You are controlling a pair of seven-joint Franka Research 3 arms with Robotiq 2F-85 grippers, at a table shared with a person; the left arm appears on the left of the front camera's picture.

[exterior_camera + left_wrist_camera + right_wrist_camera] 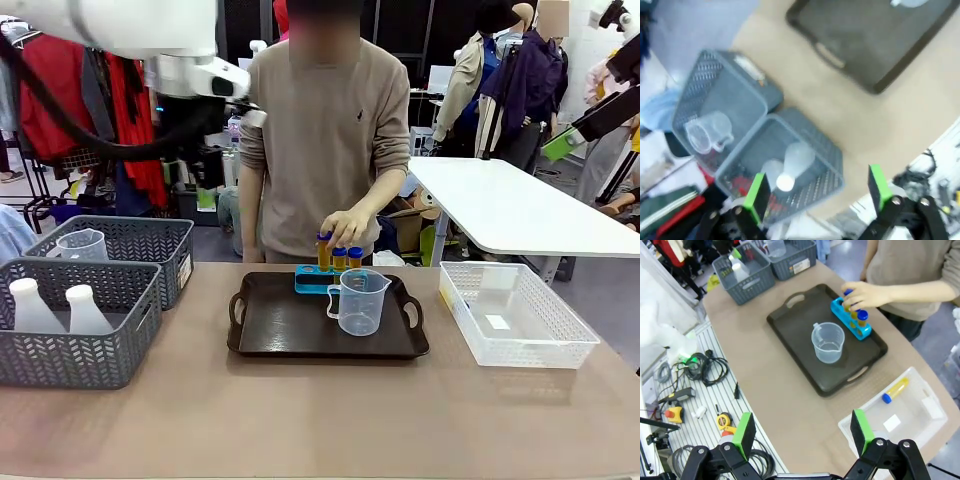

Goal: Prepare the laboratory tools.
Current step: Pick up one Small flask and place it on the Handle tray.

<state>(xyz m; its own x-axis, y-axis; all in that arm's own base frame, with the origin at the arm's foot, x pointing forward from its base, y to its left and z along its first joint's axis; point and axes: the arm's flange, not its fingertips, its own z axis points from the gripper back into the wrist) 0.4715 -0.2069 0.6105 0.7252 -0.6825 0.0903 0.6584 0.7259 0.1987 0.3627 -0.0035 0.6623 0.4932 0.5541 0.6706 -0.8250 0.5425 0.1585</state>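
Left wrist view: left gripper [818, 192] gapes wide, flasks [799, 157] in a basket [832, 150] just beyond; right gripper [802, 432] wide, empty.

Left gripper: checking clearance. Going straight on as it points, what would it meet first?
Likely the grey basket holding two white flasks, below the open left gripper; depth is unclear.

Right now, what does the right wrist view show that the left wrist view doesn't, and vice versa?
Right wrist view: the person's hand at the blue rack, and an amber tube lying in the white basket. Left wrist view: the open left gripper. Both: the black tray and the grey basket holding white flasks.
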